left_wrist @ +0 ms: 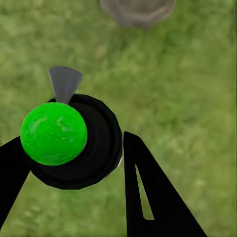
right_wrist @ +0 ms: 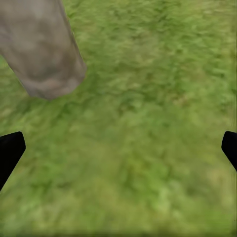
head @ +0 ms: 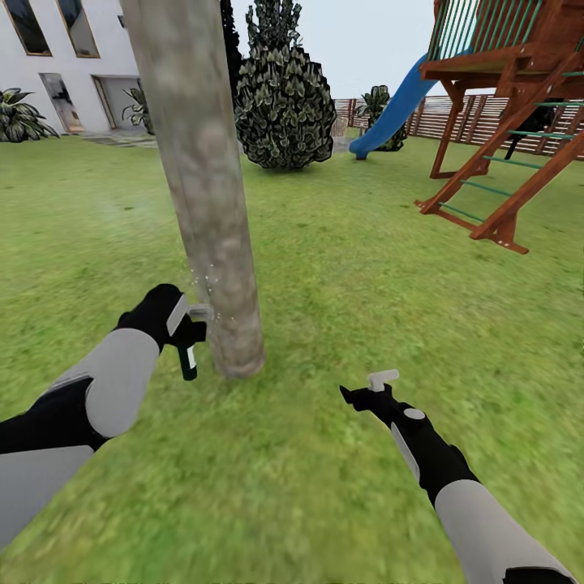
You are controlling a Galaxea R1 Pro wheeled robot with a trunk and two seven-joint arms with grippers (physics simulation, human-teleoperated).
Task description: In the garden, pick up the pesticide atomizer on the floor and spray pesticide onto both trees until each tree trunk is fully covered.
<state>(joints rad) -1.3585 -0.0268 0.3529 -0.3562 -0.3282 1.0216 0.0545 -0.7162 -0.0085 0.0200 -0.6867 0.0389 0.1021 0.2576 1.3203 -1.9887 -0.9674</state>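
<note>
The left claw [head: 193, 328] grips the pesticide atomizer [head: 187, 360] just beside the base of the tree trunk [head: 207, 186], while the right claw [head: 369, 389] hangs spread wide and empty over the lawn [head: 349, 268].

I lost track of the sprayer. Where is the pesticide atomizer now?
In the head view it is at lower left, held in the left pincer, the pesticide atomizer right beside the tree trunk's base.

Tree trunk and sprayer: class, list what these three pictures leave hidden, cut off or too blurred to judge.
- Tree trunk: top cut by the head view's upper edge; its far side is hidden.
- Pesticide atomizer: lower body hidden under its green cap in the left wrist view; the left claw covers part in the head view.
- Right claw: fingertips cut by the right wrist view's side edges.
</note>
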